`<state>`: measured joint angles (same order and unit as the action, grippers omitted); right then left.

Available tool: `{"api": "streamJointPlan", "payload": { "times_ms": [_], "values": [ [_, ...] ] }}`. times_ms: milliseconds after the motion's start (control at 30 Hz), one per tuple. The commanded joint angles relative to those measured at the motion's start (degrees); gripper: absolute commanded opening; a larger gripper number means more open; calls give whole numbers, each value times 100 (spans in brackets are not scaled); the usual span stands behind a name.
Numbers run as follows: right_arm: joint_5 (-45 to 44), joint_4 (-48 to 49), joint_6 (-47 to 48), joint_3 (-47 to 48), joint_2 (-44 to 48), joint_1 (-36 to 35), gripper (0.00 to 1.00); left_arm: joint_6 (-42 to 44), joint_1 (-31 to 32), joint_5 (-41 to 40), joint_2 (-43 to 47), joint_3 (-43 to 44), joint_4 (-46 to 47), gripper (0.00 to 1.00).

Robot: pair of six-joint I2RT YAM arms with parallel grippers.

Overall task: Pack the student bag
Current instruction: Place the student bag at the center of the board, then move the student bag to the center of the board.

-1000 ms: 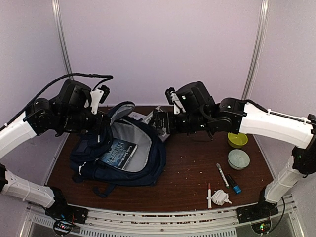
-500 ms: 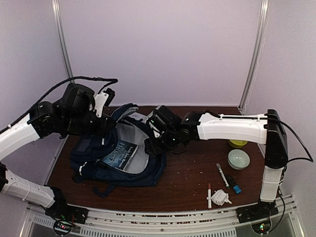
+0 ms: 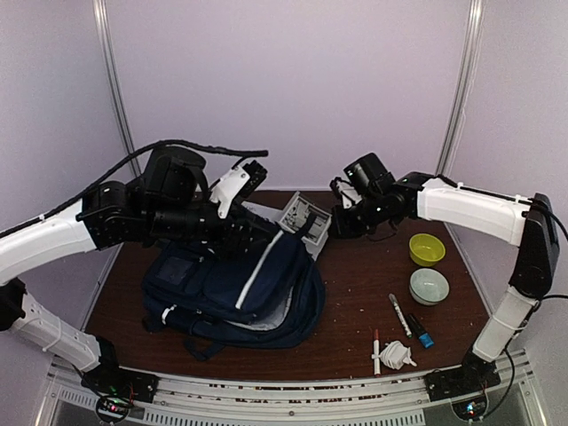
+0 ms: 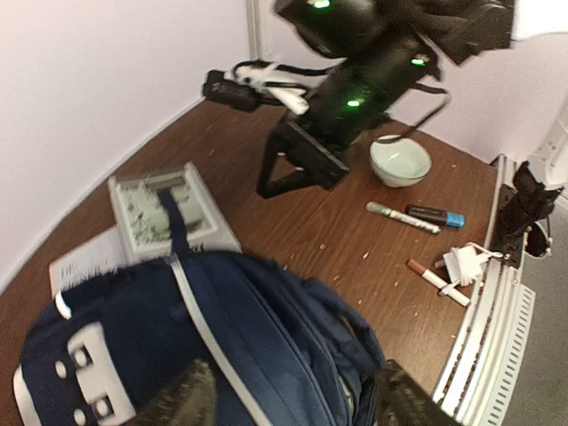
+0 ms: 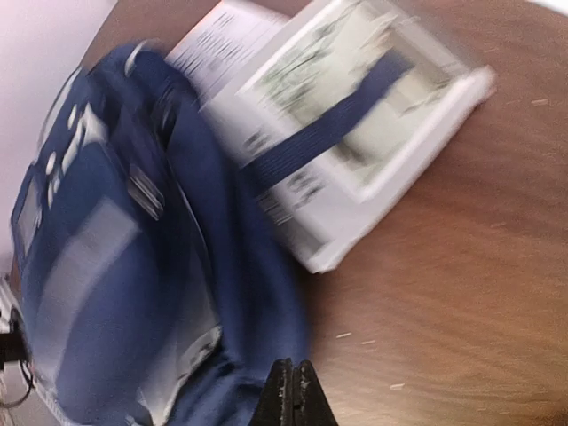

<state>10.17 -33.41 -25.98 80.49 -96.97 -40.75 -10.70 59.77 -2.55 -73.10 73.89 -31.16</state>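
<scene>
The student bag (image 3: 240,284), navy blue with a thin white stripe, lies on the brown table with its front panel folded shut. My left gripper (image 3: 256,232) hovers over the bag's back top edge. In the left wrist view its fingers (image 4: 188,399) stand wide apart above the blue fabric (image 4: 257,337), holding nothing. My right gripper (image 3: 341,224) is off the bag's back right corner, above the table. In the right wrist view its fingertips (image 5: 293,395) are pressed together with nothing between them, beside the bag (image 5: 115,248).
A white printed box (image 3: 302,215) with papers lies behind the bag, and a bag strap (image 5: 328,133) crosses it. At the right are a yellow bowl (image 3: 427,249), a pale bowl (image 3: 429,286), markers (image 3: 400,312) and a white crumpled thing (image 3: 397,354).
My left gripper opened and let go of the bag's panel, which dropped shut over the book inside. My right gripper shut and pulled back out of the bag to the right.
</scene>
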Motion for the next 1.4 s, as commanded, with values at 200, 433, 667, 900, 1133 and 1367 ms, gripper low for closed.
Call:
{"api": "streamJointPlan", "payload": {
  "times_ms": [200,433,667,900,1133,1367],
  "values": [
    [897,-599,613,143,212,1229,4,133,-284,-788,-148,563,-413,98],
    [1068,-206,341,-617,642,499,37,-2025,-3058,-404,956,-1635,-181,98],
    [1581,780,-393,-1849,915,-464,77,-2589,-4138,702,1045,-3354,841,98],
    [1754,1570,-978,-2261,287,-882,76,-2819,-4149,1156,713,-4070,1302,95],
    [2006,1815,-941,-2041,-51,-882,33,-2934,-4078,1376,1456,-4773,1531,74],
    [1894,1481,-645,-1697,62,-484,0,-3105,-3641,1236,1913,-5027,1486,68]
  ]
}}
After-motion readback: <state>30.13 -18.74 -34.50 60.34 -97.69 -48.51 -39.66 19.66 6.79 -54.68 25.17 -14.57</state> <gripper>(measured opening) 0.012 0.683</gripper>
